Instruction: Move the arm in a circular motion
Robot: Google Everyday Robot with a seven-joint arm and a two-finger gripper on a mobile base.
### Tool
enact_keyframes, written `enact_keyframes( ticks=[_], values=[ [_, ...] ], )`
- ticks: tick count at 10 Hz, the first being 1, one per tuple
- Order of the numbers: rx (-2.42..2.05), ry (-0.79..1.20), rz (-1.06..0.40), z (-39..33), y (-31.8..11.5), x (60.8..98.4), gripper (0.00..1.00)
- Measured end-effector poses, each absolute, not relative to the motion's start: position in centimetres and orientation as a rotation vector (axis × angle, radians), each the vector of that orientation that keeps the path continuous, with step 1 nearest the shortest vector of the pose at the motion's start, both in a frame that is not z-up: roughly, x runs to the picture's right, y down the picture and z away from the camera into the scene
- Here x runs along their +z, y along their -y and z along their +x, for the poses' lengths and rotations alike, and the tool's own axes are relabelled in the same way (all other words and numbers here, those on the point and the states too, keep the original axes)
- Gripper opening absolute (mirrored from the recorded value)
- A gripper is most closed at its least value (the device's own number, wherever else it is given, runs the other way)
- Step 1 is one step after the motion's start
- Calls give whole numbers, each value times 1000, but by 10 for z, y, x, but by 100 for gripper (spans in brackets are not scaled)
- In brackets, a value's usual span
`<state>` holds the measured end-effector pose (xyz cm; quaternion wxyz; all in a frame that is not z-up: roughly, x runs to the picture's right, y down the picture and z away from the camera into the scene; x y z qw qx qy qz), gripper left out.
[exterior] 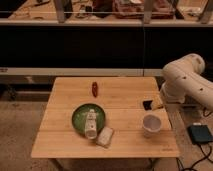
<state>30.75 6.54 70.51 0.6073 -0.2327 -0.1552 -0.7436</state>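
While the wooden table [60, 145] is standing on speckled floor [20, 125] before dark shelving [100, 47], the arm [187, 82] is reaching in at the frame's right, its gripper [156, 103] hanging over the table's right edge, just up-frame of the white cup [151, 125], and whether it is open or closed I cannot tell.

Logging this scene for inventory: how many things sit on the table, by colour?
Red: 1, small item
Green: 1, plate
White: 3, bottle, packet, cup
Black: 1, small object
Total: 6
The gripper hangs at the table right edge.
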Motion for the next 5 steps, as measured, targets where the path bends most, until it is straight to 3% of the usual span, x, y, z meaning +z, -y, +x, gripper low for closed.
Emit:
enact_keyframes(
  ticks=[5],
  values=[
    [-1688,422,-526,245,-46,799,80]
  ],
)
